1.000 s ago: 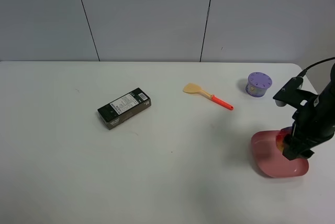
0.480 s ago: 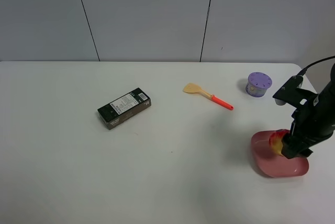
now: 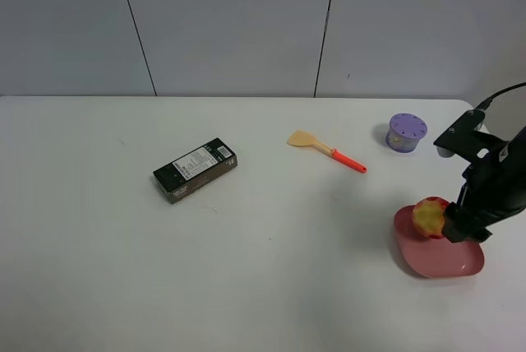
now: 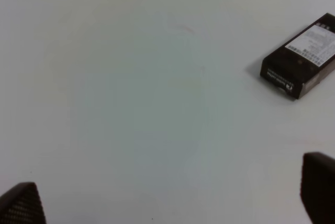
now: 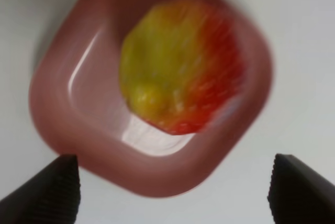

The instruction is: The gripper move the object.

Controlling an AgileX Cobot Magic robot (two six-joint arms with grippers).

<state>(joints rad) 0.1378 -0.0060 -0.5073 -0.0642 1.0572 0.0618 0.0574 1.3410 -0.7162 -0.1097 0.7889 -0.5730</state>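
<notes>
The object, a bumpy red and yellow ball (image 3: 428, 217), lies in a pink bowl (image 3: 436, 263) at the right of the table. In the right wrist view the ball (image 5: 178, 67) sits inside the bowl (image 5: 78, 124), blurred. My right gripper (image 3: 460, 233) hangs just right of the ball, above the bowl. Its dark fingers (image 5: 49, 187) stand wide apart and touch nothing, so the right gripper (image 5: 175, 188) is open. My left gripper (image 4: 170, 199) is open and empty over bare table, and it is out of the exterior view.
A black rectangular box (image 3: 195, 170) lies left of centre and also shows in the left wrist view (image 4: 303, 62). A wooden spatula with an orange handle (image 3: 326, 150) lies in the middle back. A purple round container (image 3: 406, 132) stands behind the bowl.
My right gripper has risen out of the bowl and shifted slightly right. The ball, hidden under it before, now shows uncovered in the bowl.
</notes>
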